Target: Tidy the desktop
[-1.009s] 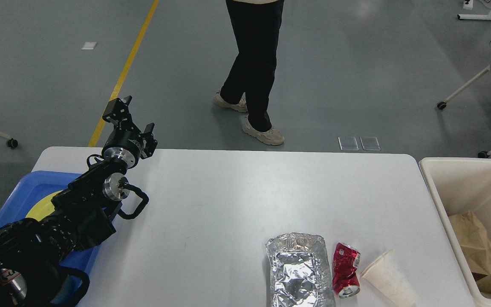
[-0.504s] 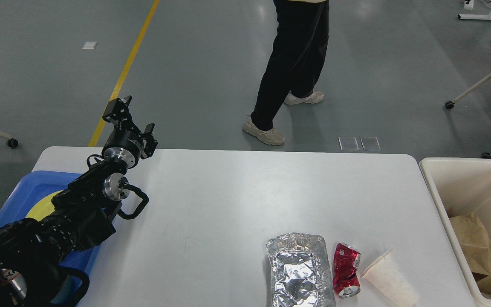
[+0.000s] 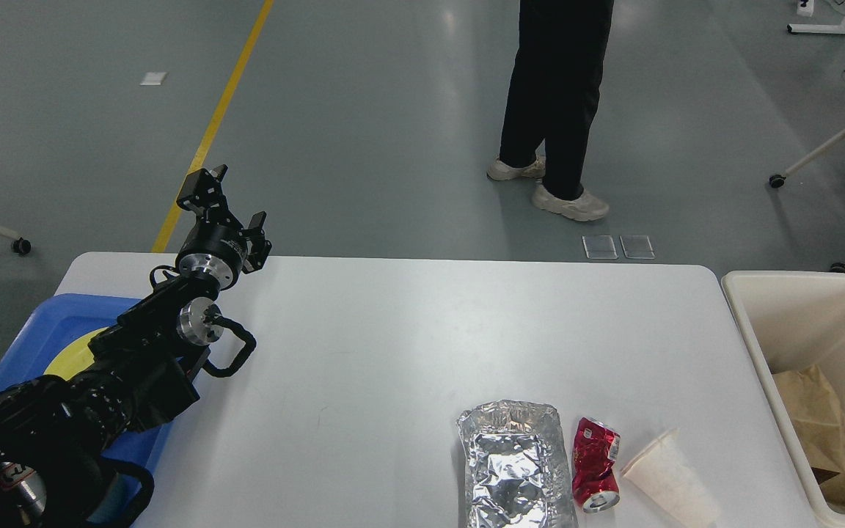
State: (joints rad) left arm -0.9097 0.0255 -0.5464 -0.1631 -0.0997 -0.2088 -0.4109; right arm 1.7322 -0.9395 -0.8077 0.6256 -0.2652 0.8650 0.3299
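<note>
The desktop (image 3: pixel 393 337) is a large white tabletop with rounded corners. Near its front edge lie a crumpled foil tray (image 3: pixel 514 463), a crushed red can (image 3: pixel 596 463) and a white paper cup (image 3: pixel 668 480) on its side, in a row. My left gripper (image 3: pixel 238 195) is raised above the table's far left corner, open and holding nothing, far from those three items. My right gripper is out of view.
A blue tray (image 3: pixel 41 326) holding a yellow plate (image 3: pixel 79 353) sits at the left under my left arm. A cream bin (image 3: pixel 754 345) with a brown paper bag (image 3: pixel 826 425) stands off the table's right end. A person (image 3: pixel 554 110) stands beyond the far edge.
The person behind the table has walked to the right. My left arm and the items on the table have not moved.
</note>
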